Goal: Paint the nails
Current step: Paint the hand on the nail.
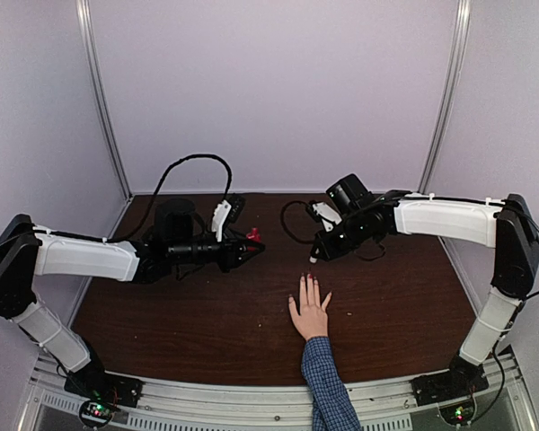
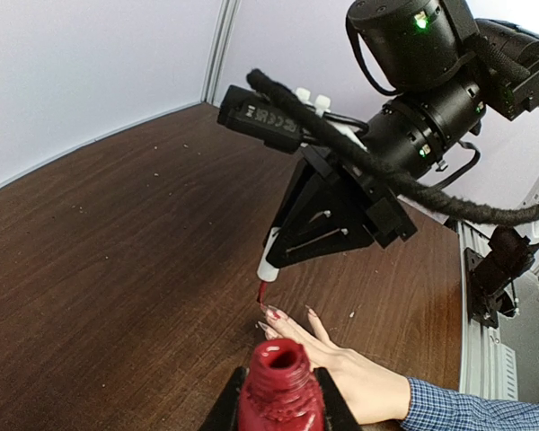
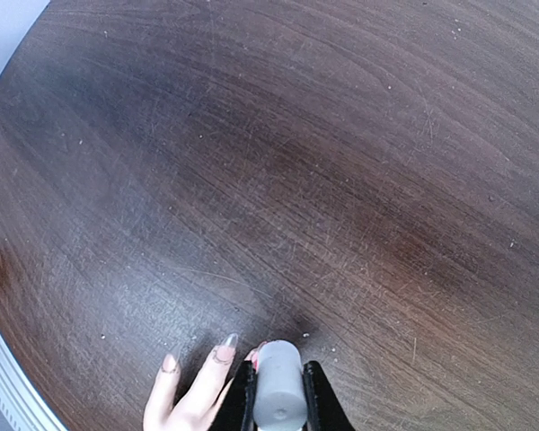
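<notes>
A light-skinned hand [image 1: 311, 310] in a blue checked sleeve lies flat on the table, fingers pointing away from me. My right gripper [image 3: 279, 397] is shut on the white brush cap [image 3: 279, 384]. Its dark red brush [image 2: 261, 292] hangs just above the nails [image 2: 274, 313] at the fingertips. One nail there carries red; in the right wrist view, the nails [image 3: 226, 342] beside the cap look pale. My left gripper [image 2: 278, 402] is shut on the open red polish bottle [image 2: 278, 386], held to the left of the hand, apart from it.
The dark brown table [image 1: 162, 305] is enclosed by pale walls behind and at both sides. A metal rail [image 1: 251, 395] runs along the near edge. Black cables [image 1: 198, 162] loop above both wrists. The sleeve [image 1: 328, 391] crosses the near edge between the arm bases.
</notes>
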Controlling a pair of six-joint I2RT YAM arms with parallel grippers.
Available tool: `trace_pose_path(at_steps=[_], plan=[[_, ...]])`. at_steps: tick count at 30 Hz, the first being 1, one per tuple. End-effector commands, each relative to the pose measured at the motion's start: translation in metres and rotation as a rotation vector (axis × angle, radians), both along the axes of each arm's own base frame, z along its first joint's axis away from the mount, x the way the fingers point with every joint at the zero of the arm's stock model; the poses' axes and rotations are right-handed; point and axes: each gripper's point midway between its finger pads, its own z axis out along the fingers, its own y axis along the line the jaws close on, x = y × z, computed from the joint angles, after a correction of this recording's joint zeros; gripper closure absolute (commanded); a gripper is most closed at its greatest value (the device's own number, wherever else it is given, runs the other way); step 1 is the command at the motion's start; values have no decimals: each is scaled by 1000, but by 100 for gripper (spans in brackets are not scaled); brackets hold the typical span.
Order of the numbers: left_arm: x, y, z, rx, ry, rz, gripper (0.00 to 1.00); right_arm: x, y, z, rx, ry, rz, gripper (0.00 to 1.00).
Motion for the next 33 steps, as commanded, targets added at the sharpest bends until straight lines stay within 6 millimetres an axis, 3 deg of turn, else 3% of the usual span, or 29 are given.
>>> trace_pose_path(at_steps=[1, 14, 24, 33], plan=[[5, -1, 11, -47, -38, -1, 100, 10, 1, 34, 62, -70, -24, 100], [2, 1, 18, -64, -42, -1, 100, 1, -4, 60, 80, -107, -15, 100], [2, 2, 19, -61, -47, 0, 100, -23, -7, 35, -8, -39, 40, 100], [3, 1, 20, -62, -45, 0, 100, -19, -3, 23, -13, -26, 38, 100]])
